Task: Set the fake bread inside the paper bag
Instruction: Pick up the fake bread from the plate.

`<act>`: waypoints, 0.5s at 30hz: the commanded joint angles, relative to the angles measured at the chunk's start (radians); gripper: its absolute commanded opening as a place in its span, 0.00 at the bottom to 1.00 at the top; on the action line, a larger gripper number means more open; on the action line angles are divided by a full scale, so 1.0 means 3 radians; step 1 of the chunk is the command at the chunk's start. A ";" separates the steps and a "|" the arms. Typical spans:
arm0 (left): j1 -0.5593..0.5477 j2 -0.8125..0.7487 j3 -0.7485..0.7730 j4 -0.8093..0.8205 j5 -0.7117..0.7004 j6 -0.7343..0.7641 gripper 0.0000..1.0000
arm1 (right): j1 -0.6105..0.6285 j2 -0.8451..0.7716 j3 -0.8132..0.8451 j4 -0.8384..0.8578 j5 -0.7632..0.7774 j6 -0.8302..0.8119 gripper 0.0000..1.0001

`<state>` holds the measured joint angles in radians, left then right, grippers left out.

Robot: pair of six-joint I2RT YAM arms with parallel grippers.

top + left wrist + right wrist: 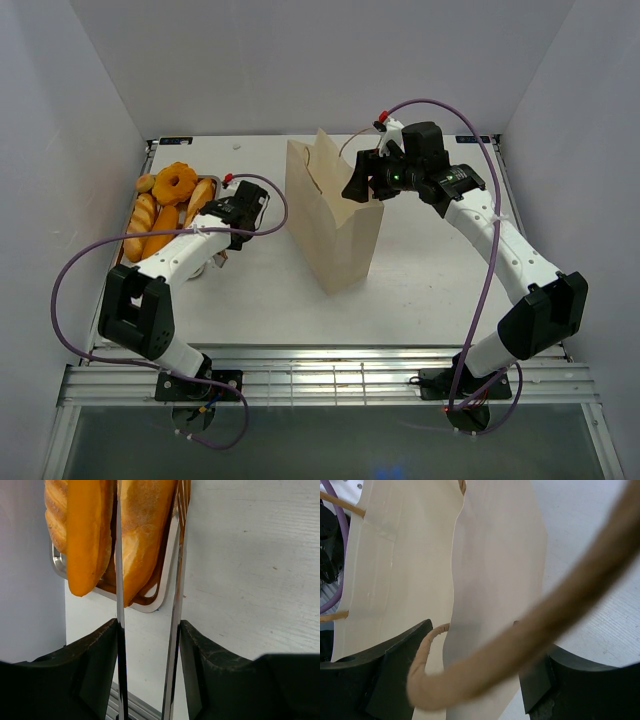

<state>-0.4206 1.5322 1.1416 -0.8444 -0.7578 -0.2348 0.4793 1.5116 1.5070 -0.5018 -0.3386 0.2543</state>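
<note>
- Top view: a tall tan kraft paper bag (335, 235) stands upright in the middle of the white counter (430, 290), somewhat toward the far edge.
- Same view: glossy golden-orange toy breads (160, 225) lie at the far left corner of the counter, well apart from the bag. They are long loaves, a ring doughnut (177, 182) and a small round roll (146, 183).
- Left wrist view: the breads rest on a flat silver metal tray (152, 606). Its rounded corner shows here, with loaf ends hanging over the rim.
- Left wrist view only: the left tool (148, 630) is closed on thin shiny metal tongs (120, 645), one blade flat against each finger.
- The blades run ahead past the tray corner, one on each side of a loaf end (145, 540). Their tips leave the frame, so contact with the loaf cannot be told.
- From above, the left wrist sits between tray and bag, just beside the tray; the blades are not made out there.
- Top view: the right tool (475, 645) is at the bag's top edge, on the side facing the right edge of the counter.
- Right wrist view: its fingers stand on either side of a pale paper wall. A thick brown cord handle (555, 615) loops across, close to the lens.
- I cannot tell whether the pads pinch the paper.
</note>
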 commanded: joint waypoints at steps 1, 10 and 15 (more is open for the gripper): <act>0.0042 -0.0193 -0.0037 0.0130 0.0158 0.0087 0.60 | 0.0018 -0.0089 -0.0002 0.0067 0.0050 0.0001 0.71; 0.0124 -0.0199 -0.0154 0.0135 0.0138 0.0082 0.60 | 0.0038 -0.0079 -0.0023 0.0098 0.0039 0.0022 0.71; 0.0175 -0.0219 -0.0119 0.0135 0.0123 0.0087 0.60 | 0.0049 -0.0084 -0.0023 0.0108 0.0044 0.0022 0.71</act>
<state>-0.3782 1.5120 1.0939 -0.8261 -0.6998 -0.2169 0.4854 1.5116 1.5070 -0.4980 -0.3351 0.2550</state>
